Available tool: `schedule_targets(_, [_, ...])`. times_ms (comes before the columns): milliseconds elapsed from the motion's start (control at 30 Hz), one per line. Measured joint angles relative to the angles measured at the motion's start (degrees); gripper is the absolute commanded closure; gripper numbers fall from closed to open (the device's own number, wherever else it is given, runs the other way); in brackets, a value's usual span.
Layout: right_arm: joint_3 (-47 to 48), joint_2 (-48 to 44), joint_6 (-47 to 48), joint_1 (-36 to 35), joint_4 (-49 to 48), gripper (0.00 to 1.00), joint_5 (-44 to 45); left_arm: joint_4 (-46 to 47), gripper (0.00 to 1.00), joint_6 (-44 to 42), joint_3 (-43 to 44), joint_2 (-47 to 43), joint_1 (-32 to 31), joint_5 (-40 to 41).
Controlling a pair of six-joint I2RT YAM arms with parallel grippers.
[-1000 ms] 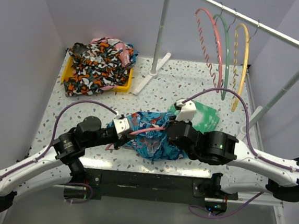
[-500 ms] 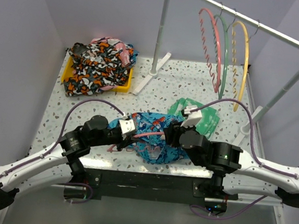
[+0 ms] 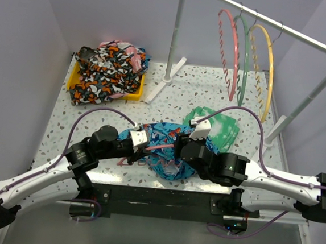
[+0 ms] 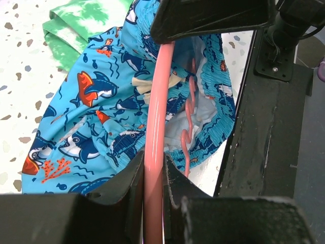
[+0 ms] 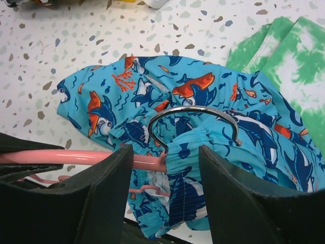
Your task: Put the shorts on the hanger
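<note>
The turquoise shark-print shorts point(image 3: 167, 167) lie bunched at the table's near middle, partly drawn over the salmon-pink hanger point(image 3: 162, 146). My left gripper point(image 3: 144, 140) is shut on the hanger's smooth arm point(image 4: 155, 127), which runs into the shorts point(image 4: 96, 117). In the left wrist view, the left gripper point(image 4: 152, 173) pinches that arm tightly. My right gripper point(image 5: 166, 168) stands open, its jaws either side of the elastic waistband point(image 5: 190, 152) without touching it. The hanger's metal hook point(image 5: 193, 109) pokes out of the fabric just beyond. The hanger's far arm is hidden under the cloth.
A green-and-white cloth point(image 3: 222, 127) lies just right of the shorts. A yellow tray point(image 3: 132, 94) with a patterned garment point(image 3: 108, 66) sits at the back left. A white rack post point(image 3: 173, 37) stands behind; pink point(image 3: 226, 47), green point(image 3: 245, 61) and yellow point(image 3: 266, 68) hangers hang on its rail.
My right gripper has opened and let go of the shorts' fabric, shifting slightly left. The left gripper keeps its hold on the hanger. The hangers on the rail have swung.
</note>
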State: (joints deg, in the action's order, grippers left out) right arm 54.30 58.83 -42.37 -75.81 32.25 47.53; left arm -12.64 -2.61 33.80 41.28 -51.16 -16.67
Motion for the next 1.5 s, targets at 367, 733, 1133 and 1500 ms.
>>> schedule_targets(367, [0.0,3.9,-4.1,0.0,2.3,1.00,3.7,0.5,1.00,-0.2,0.0,3.8,-1.3,-0.5])
schedule_targets(733, [-1.5,1.7,-4.6,0.0,4.1,1.00,5.8,0.5,0.37,5.5,4.3,7.0,-1.8,4.5])
schedule_targets(1133, [-2.0,1.2,-4.2,-0.3,4.1,1.00,6.1,-11.7,0.26,21.9,12.7,7.1,4.2,26.7])
schedule_targets(1500, [-4.6,-3.6,2.4,-1.1,2.9,1.00,4.7,-13.3,0.55,22.5,10.7,15.8,15.8,10.6])
